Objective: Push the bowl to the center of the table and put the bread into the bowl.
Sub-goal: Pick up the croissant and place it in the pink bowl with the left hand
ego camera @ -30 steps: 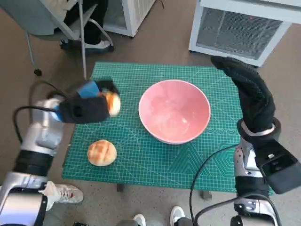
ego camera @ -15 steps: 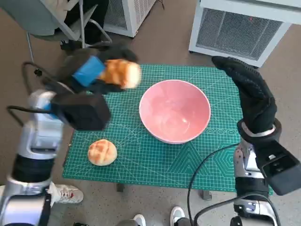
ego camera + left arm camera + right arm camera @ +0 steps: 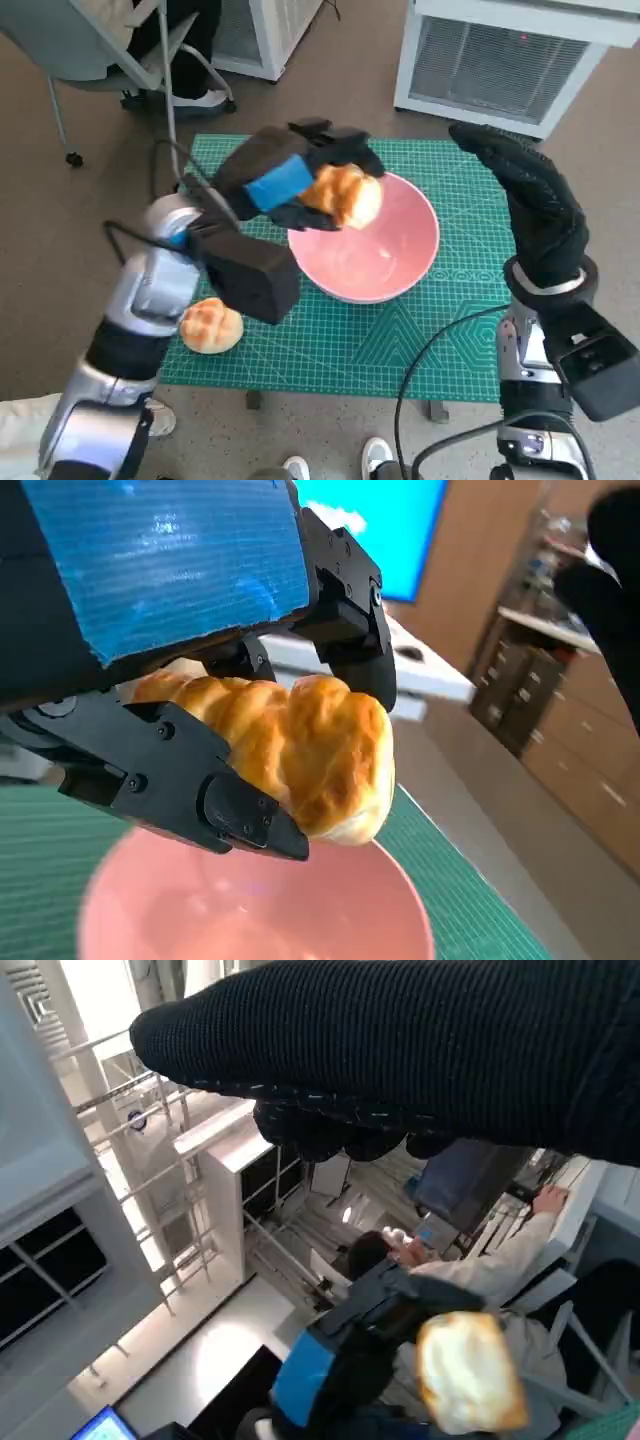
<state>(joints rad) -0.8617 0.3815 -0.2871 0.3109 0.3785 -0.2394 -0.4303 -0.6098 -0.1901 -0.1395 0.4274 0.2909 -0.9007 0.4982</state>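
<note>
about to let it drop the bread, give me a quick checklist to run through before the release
1. Bread held: ok. The left robot hand grips the bread roll between its fingers.
2. Roll above the bowl: ok. It hangs over the far left rim of the pink bowl, inside the edge.
3. Bowl empty: ok, nothing lies in it.
4. Bowl centred on the green mat: ok, roughly mid-table.
5. Right robot hand out of the way: ok, raised beside the bowl, holding nothing.
6. Second bun: not ok, it lies on the mat, outside the bowl.
</note>
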